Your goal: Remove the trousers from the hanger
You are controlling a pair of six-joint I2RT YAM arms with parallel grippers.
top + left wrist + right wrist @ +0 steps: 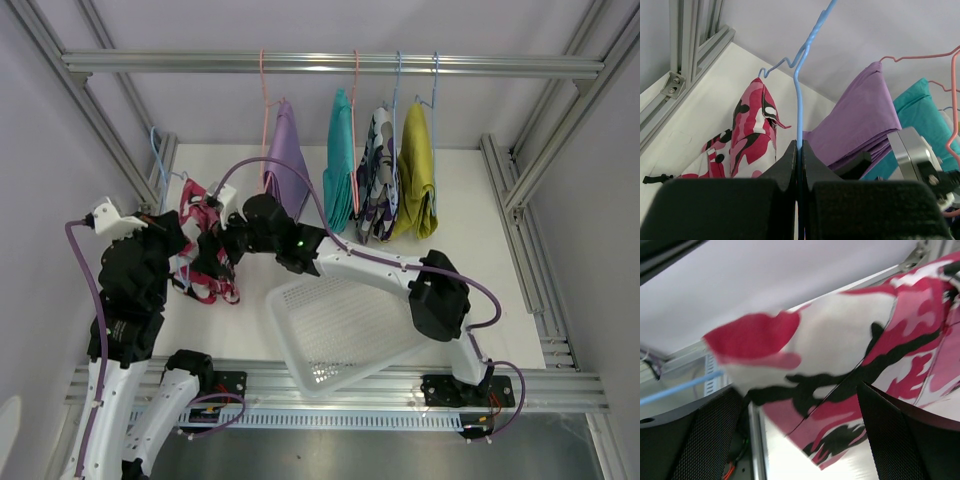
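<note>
Status from the remote desk, overhead view first. The left gripper (180, 238) sits over the left side of the table, clamped on the thin blue wire hanger (158, 160) that carries the red-and-white camouflage cloth shorts (212, 285). The right arm reaches across above the white mesh plastic basket (275, 305). The right gripper (232, 238) is right up against those shorts, so it's the free hand nearest the cloth. The lilac cloth shorts (290, 165), teal cloth shorts (340, 160), purple-black-white camouflage shorts (378, 180) and mustard yellow shorts (415, 170) hang on the aluminium rail (330, 63) at the back.

Left wrist view: the jaws are pinched shut on the blue wire, which runs straight up out of the fingertips. The red-and-white shorts hang just left of the wire, with the lilac pair off to the right.

Right wrist view: it's a bit blurry, but the fingers (700, 440) stand wide apart with the red-and-white cloth in the gap between them, nothing squeezed yet. The blue wire pokes in from the left edge.

So the relation I'm watching is that the cloth lies between the open right jaws while the left pins the hanger. My guess for the next move is to close the right on the fabric and drag it off the hanger, away from the left hand. I can't tell how deep the cloth sits in the jaws, so a thin pinch could slip.
</note>
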